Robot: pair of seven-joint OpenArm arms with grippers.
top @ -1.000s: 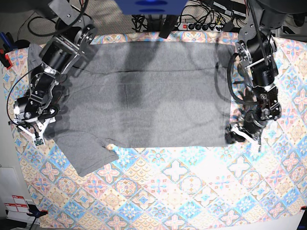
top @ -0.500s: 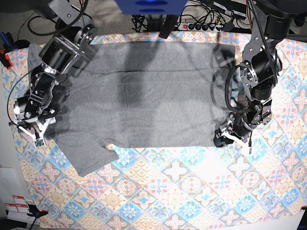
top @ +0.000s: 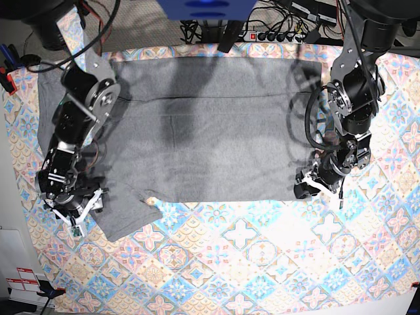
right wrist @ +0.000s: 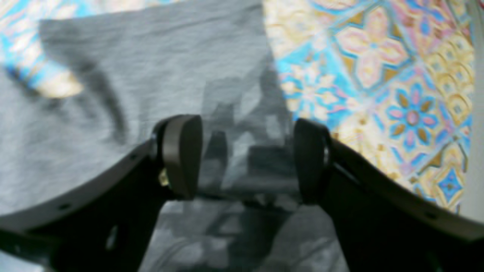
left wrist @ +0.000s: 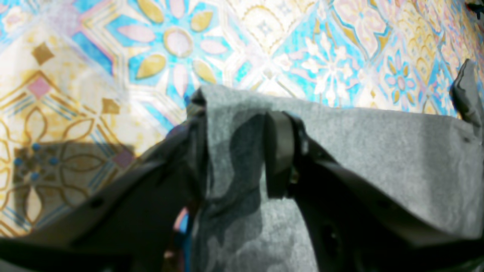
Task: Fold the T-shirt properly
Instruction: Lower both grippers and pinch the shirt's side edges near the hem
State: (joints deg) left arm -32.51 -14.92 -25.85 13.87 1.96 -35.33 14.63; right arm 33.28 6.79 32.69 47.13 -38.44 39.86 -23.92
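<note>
Heather-grey soft knit short-sleeved T-shirt (top: 203, 131): lying spread flat across the pastel pink-blue-orange diamond-patterned tablecloth (top: 262, 262), long axis running side to side in base view, one sleeve sticking out at lower left of that view, far edge reaching the cloth's back edge.

My left gripper (left wrist: 242, 151) (base view right, (top: 308, 186)): sitting at the shirt's lower right corner. Wrist view is showing the grey hem bunched up and lifted betw. my two black fingers, one dark pad (left wrist: 279, 151) pressing against the fabric, the other finger mostly hidden behind the raised fold. Jaws are still part open around that corner of the shirt, not yet pinching it. Patterned cloth is showing beyond the hem.

My right gripper (right wrist: 247, 158) (base view left, (top: 72, 213)): hovering low over the sleeve region at the shirt's lower left. Jaws are standing wide apart, nothing betw. them; both rounded dark pads (right wrist: 183, 155) are clear, grey knit lying flat under the gap, w. the sleeve edge and tablecloth showing to one side. Can't tell whether the tips are touching the fabric.

Black power strip w. cables (top: 275, 34): lying past the table's far edge.
</note>
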